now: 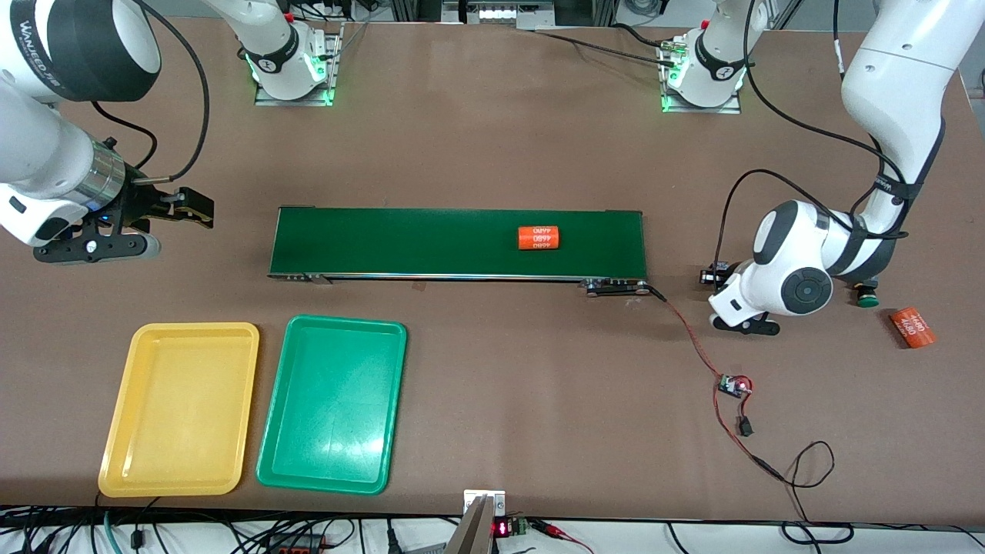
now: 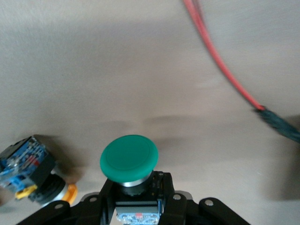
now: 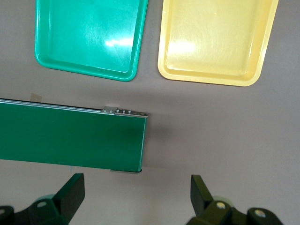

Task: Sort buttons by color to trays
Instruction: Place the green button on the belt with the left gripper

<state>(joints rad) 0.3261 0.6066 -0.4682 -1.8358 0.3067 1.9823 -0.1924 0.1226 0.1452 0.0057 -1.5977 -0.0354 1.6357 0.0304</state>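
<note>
My left gripper is shut on a green-capped button, its dark body between the jaws, low over the bare table off the left arm's end of the conveyor belt. Beside it a button with a yellow-orange cap lies on its side. Another green-capped button peeks out by the left arm's wrist. The yellow tray and the green tray lie side by side, nearer the front camera than the belt, both empty. My right gripper hangs open over the table at the right arm's end of the belt.
One orange cylinder lies on the belt. Another orange cylinder lies on the table past the left arm. A red wire runs from the belt's end to a small circuit board, close to the left gripper.
</note>
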